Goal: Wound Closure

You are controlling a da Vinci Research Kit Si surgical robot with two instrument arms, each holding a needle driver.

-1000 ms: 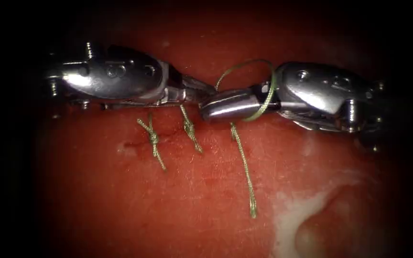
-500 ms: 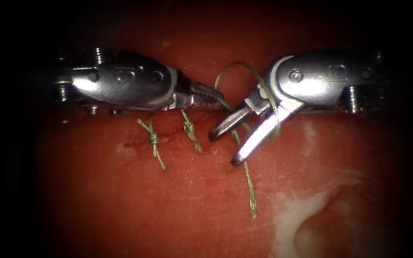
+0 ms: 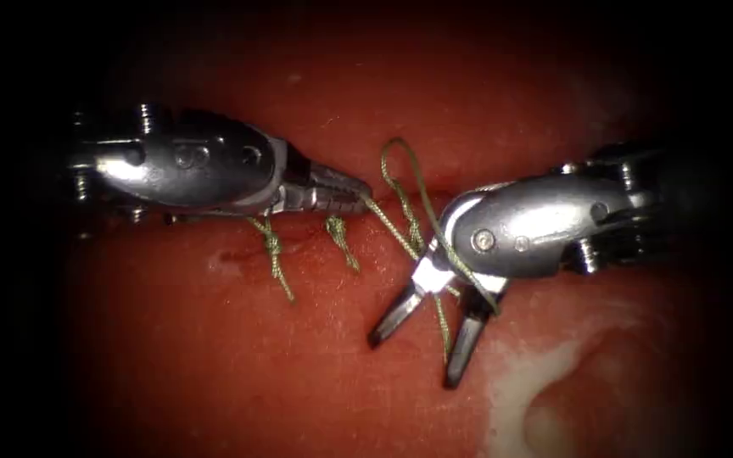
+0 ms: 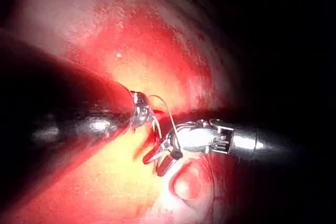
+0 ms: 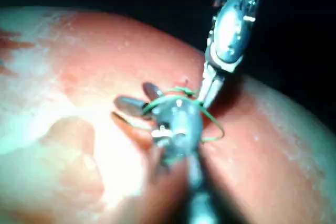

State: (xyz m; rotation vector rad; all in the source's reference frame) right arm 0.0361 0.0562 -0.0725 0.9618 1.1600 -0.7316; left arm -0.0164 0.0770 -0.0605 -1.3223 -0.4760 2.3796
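The left arm's steel needle driver (image 3: 365,197) lies level over the dark line of the cut (image 3: 316,233) in the red, glistening tissue (image 3: 214,373). Its jaws are closed on the olive-green braided thread (image 3: 392,229), which runs taut from the jaw tips down and right toward the right arm's tool. In the left wrist view this tool (image 4: 140,109) sits at the end of its dark shaft, with the thread (image 4: 167,109) arching from it.

The right arm's steel needle driver (image 3: 413,352) points down and left on the near side of the cut. Its jaws stand wide apart and grip nothing. A loop of the thread passes around the tool's wrist, and the free thread tail (image 3: 443,318) hangs between the two open jaws. In the right wrist view the green thread (image 5: 210,124) circles this tool (image 5: 137,98).

Two knotted green thread ends (image 3: 275,254) lie on the cut to the left, below the left tool.

No needle can be made out.
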